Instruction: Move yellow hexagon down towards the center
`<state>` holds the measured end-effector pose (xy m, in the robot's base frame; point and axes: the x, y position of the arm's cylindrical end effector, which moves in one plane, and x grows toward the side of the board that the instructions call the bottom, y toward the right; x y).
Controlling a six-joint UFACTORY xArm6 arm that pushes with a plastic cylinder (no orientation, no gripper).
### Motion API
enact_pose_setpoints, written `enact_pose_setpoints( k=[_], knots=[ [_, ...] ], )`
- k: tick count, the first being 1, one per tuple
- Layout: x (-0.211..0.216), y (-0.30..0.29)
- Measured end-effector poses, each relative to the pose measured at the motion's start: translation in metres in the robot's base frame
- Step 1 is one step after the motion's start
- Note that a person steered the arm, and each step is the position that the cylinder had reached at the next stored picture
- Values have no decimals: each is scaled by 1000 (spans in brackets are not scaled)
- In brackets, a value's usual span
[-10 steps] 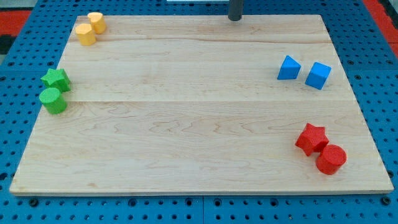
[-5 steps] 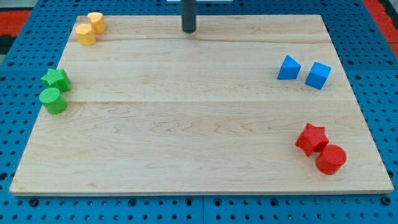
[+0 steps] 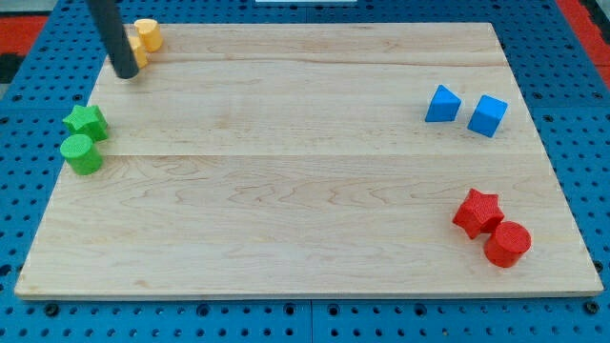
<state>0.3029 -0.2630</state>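
My tip [image 3: 125, 73] has swept from the frame's upper middle to the upper left. It now stands in front of the yellow hexagon [image 3: 138, 50], covering most of it, just beside the yellow cylinder [image 3: 148, 33].

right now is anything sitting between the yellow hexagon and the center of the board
Nothing visible does. My tip covers most of the yellow hexagon at the board's top-left corner, with the yellow cylinder above it. The green blocks sit at the view's left, off that path.

My tip [image 3: 125, 73] near yellow hexagon [image 3: 139, 52]
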Motion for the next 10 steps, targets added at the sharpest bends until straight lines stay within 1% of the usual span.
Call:
enact_pose_setpoints(
  k=[1,2,4,5,7,8,10],
  knots=[
    [11,-40],
    [11,-42],
    [-42,-42],
    [-41,-42],
    [-72,-42],
    [-77,-41],
    [-64,-35]
  ],
)
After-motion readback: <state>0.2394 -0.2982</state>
